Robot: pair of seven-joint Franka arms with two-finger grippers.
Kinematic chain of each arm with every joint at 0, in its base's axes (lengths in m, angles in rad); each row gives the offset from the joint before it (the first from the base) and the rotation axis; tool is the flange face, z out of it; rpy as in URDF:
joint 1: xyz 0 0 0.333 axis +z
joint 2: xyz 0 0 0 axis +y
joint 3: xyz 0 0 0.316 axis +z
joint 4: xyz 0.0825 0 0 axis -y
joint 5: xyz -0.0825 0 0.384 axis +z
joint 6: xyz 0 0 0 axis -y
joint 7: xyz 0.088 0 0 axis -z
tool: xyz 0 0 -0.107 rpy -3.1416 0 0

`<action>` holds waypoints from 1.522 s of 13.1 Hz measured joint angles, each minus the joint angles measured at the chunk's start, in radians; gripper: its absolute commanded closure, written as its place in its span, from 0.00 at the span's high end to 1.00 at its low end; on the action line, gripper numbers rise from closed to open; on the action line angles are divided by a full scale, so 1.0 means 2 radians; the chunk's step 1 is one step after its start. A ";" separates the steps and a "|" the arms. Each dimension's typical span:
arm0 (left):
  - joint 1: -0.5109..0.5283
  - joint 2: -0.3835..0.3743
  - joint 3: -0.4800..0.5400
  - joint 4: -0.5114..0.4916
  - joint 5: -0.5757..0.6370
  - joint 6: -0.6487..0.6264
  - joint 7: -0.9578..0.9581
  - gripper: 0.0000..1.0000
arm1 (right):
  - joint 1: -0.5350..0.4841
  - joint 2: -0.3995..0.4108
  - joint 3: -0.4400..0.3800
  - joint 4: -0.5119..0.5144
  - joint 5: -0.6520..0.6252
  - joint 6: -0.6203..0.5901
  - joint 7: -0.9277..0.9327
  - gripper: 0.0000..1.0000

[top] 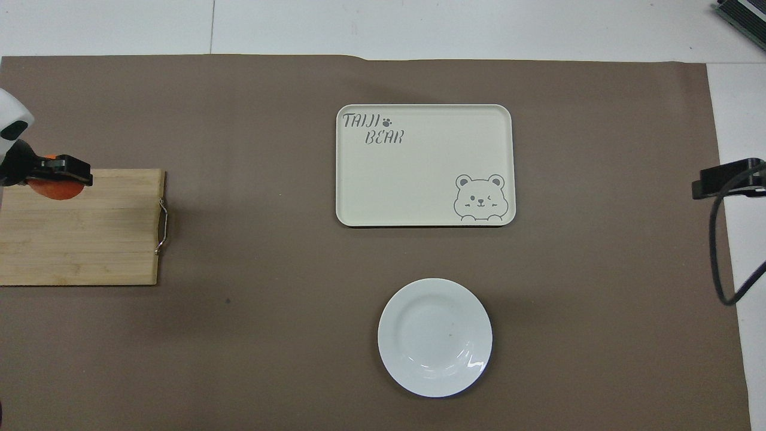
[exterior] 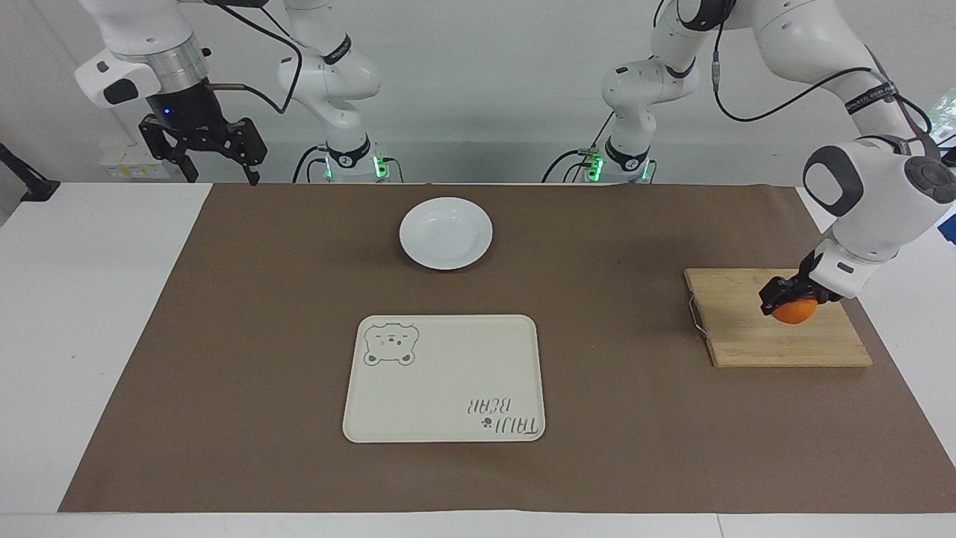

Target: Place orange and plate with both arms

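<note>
Left gripper (exterior: 793,299): clamped on the orange (exterior: 795,310), held over the wooden cutting board (exterior: 784,340) at the left arm's end of the table.
Right gripper (exterior: 202,149): fingers spread, empty, waiting in the air over the right arm's end of the table.
Plate (exterior: 446,233): white, bare, on the brown mat (exterior: 261,336).
Bear tray (exterior: 444,378): cream, farther from the robots than the plate.
</note>
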 measured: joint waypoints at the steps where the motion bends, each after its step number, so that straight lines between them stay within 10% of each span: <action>1: 0.000 -0.008 0.000 0.010 0.000 -0.018 -0.001 0.00 | 0.000 0.000 0.000 0.000 0.000 0.000 0.000 1.00; 20: -0.268 -0.067 -0.011 0.042 0.000 -0.113 -0.327 0.00 | 0.000 0.000 0.001 0.000 0.000 0.000 0.000 1.00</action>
